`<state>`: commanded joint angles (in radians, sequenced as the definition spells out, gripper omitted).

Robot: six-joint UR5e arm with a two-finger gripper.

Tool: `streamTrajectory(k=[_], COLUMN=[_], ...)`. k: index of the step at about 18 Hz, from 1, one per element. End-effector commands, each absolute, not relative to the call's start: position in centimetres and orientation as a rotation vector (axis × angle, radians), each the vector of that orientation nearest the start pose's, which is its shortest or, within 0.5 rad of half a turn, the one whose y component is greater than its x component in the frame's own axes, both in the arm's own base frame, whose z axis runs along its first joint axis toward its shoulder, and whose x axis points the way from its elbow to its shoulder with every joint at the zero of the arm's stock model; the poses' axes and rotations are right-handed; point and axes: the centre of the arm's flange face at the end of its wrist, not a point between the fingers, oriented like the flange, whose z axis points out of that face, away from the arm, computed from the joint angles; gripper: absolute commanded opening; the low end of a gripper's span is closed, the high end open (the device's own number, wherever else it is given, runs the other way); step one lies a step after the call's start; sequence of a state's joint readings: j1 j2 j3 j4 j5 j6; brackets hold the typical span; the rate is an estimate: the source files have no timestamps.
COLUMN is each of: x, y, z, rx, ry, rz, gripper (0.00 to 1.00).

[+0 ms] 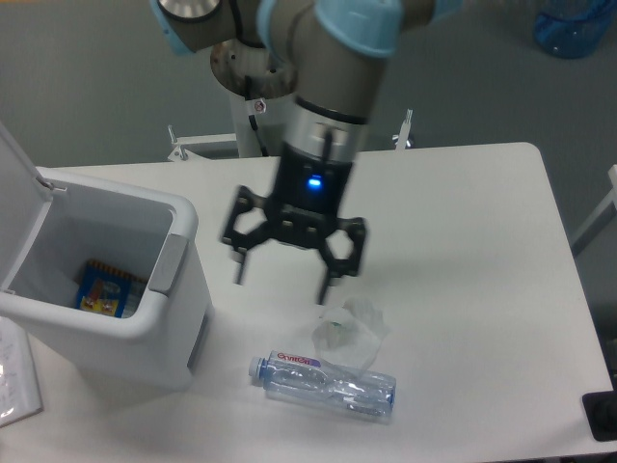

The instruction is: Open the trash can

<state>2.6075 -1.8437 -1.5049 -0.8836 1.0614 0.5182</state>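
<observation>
The white trash can (178, 333) stands at the left of the table. Its lid (17, 198) is swung up and back at the far left, so the inside shows. A blue and orange packet (104, 287) lies at the bottom of it. The grey push-button tab (168, 262) sits on the right rim. My gripper (282, 282) hangs above the table to the right of the can, fingers pointing down, open and empty. It touches nothing.
A crumpled clear wrapper (352, 328) lies just below and right of the gripper. A clear water bottle (326, 385) lies on its side near the front edge. Paper (14, 381) lies at the left edge.
</observation>
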Motion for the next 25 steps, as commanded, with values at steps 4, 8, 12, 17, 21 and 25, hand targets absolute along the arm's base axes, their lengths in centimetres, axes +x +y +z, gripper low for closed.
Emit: streamTrajectory(k=[4, 8, 12, 17, 21, 25], x=[-51.4, -54.5, -56.3, -56.5, -55.6, -55.6], y=[43.0, 41.6, 41.7, 43.0, 43.7, 43.7], z=[42.1, 39.8, 39.0, 38.1, 37.4, 37.0], rx=[-2.459, -2.622, -2.816, -2.949, -3.033, -3.051], ry=[-0.465, -0.359, -0.27, -0.043, 0.079, 0.079], rz=[0.029, 0.193, 0.226, 0.254, 0.298, 0.302], gripper=[1.0, 1.0, 1.0, 1.0, 1.0, 1.0])
